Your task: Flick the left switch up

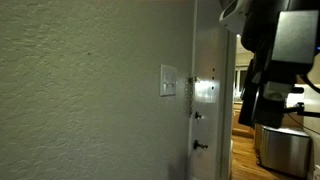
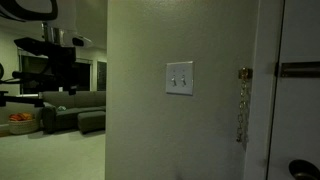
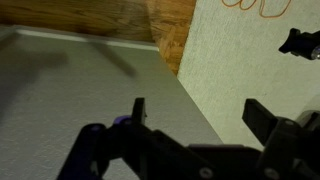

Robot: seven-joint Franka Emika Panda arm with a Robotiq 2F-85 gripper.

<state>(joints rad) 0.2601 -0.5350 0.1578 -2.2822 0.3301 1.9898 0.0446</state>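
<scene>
I am holding my claw [image 3: 200, 115] spread, gripping nothing | hovering well apart from switch plate [image 2: 179, 78] | left switch [image 2: 174, 78] sitting in plate's left half, needing upward push

Wall [image 1: 80, 90] rough matt textured paint, switch plate [image 2: 179, 77] smooth white plastic, door [image 1: 212, 130] glossy white paint, chain [image 2: 241, 105] shiny metal, floor [image 1: 245, 152] glossy wood, sofa [image 2: 70, 108] cloth, gripper [image 3: 195, 108] matt black plastic.

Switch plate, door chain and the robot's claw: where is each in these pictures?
Switch plate [image 2: 179, 78]: exterior view, centre of the white plate.
Door chain [image 2: 242, 105]: exterior view, halfway down the hanging links.
Claw [image 3: 194, 108]: wrist view, the gap midway between its two fingertips.
</scene>
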